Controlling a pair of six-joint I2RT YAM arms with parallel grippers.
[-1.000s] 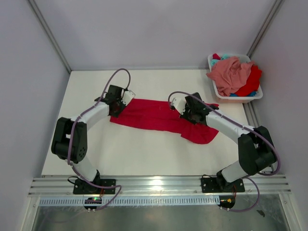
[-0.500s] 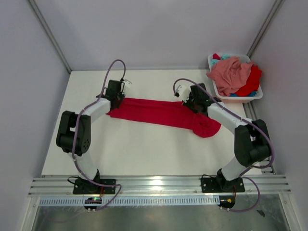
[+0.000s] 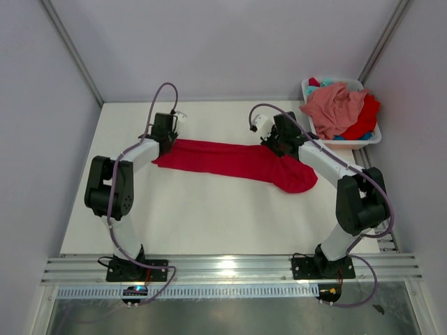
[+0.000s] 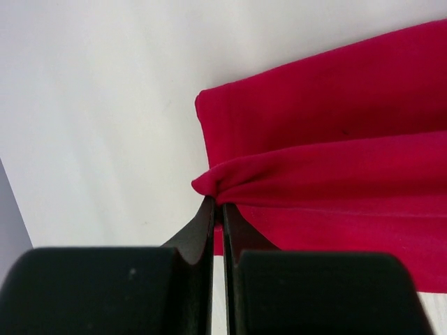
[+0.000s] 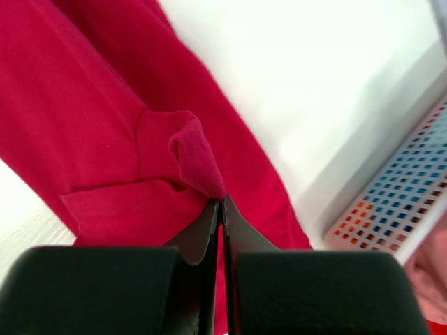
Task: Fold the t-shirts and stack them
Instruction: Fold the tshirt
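Note:
A bright red t-shirt [image 3: 230, 162] lies stretched wide across the far half of the white table. My left gripper [image 3: 167, 137] is shut on its left end; in the left wrist view [image 4: 218, 202] the jaws pinch a bunched fold of red cloth [image 4: 328, 174]. My right gripper [image 3: 278, 143] is shut on the shirt's right part; in the right wrist view [image 5: 221, 202] the jaws pinch a raised fold [image 5: 192, 157]. A salmon pink t-shirt [image 3: 335, 108], another red one [image 3: 364, 120] and a bit of teal cloth [image 3: 327, 82] lie heaped in the basket.
The white plastic basket [image 3: 346, 143] stands at the far right corner; its perforated wall shows in the right wrist view [image 5: 398, 202]. Grey walls close the table on the left, back and right. A metal rail [image 3: 230, 269] runs along the near edge.
Both grippers have moved toward the back of the table, holding the red t-shirt. The shirt has been dragged with them and pulled out longer and flatter.

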